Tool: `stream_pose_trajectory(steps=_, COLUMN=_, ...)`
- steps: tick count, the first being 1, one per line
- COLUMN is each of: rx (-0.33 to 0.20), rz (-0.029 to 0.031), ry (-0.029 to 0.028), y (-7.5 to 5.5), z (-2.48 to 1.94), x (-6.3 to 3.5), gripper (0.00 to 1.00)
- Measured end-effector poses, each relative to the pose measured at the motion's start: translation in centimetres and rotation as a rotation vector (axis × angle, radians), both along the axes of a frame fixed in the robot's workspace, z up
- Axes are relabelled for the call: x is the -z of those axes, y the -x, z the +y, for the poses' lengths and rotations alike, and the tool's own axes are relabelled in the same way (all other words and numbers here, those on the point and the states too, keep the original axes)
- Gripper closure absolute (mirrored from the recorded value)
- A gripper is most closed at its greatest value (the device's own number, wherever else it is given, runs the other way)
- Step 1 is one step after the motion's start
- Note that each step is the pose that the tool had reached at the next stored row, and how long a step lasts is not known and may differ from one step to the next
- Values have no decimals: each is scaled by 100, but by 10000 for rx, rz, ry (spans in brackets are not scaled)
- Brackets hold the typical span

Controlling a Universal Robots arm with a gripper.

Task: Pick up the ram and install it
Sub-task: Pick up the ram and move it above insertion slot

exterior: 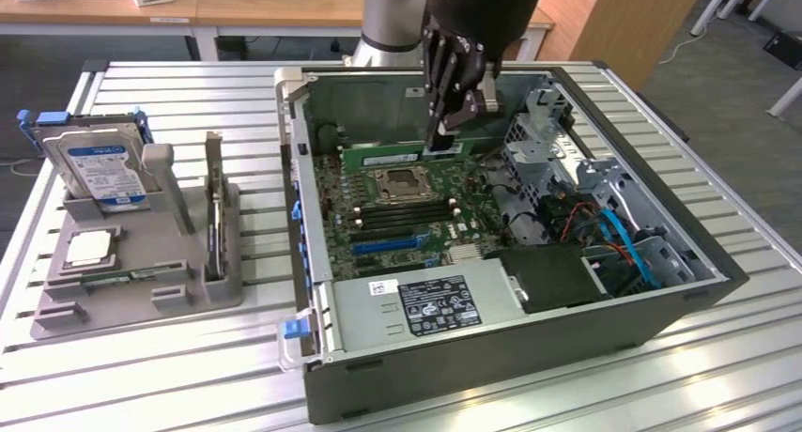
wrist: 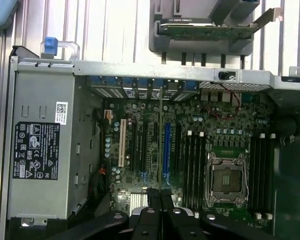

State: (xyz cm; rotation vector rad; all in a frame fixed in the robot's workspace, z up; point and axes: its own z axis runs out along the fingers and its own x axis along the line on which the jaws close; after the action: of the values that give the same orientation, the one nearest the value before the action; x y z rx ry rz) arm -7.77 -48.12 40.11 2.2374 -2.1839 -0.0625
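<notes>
Ram [exterior: 394, 155]: pinched along its upper edge by the gripper [exterior: 448, 143], fingers pressed together on the green stick. Inside the open computer case [exterior: 501, 366], at the end of the motherboard [exterior: 433, 235] nearest the case's far wall in the exterior view. Held level, long side parallel to that wall, just beyond the empty CPU socket [exterior: 398, 180]. Cannot tell whether seated in a slot or just clear of it. From the wrist camera, seen edge-on as a thin strip running out from between the black fingers [wrist: 149, 220] over the board inside the case.

Elsewhere in the case: grey power supply [exterior: 420, 305] with a black label at the near end, blue cables [exterior: 626, 249] toward the case's wall on the exterior view's right, a metal drive cage [exterior: 539, 136] just beside the gripper. Blue latch [exterior: 296, 328] on the case's rim at the power-supply corner.

Outside the case, on the exterior view's left: grey parts holder [exterior: 176, 291], near the case but apart from it. In the holder, a blue-labelled hard drive [exterior: 100, 169] upright at the far end, a square silver CPU chip [exterior: 90, 249] lying flat in front of it, an expansion card [exterior: 216, 216] on edge along the side facing the case. Case and holder both resting on a slatted metal surface [exterior: 163, 385].
</notes>
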Motion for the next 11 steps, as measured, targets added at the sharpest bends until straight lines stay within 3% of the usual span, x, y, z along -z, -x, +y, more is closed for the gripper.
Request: stream_pose_trajectory(steps=11, rx=167, rz=5, ry=0, y=-51, z=1, x=1, gripper=88)
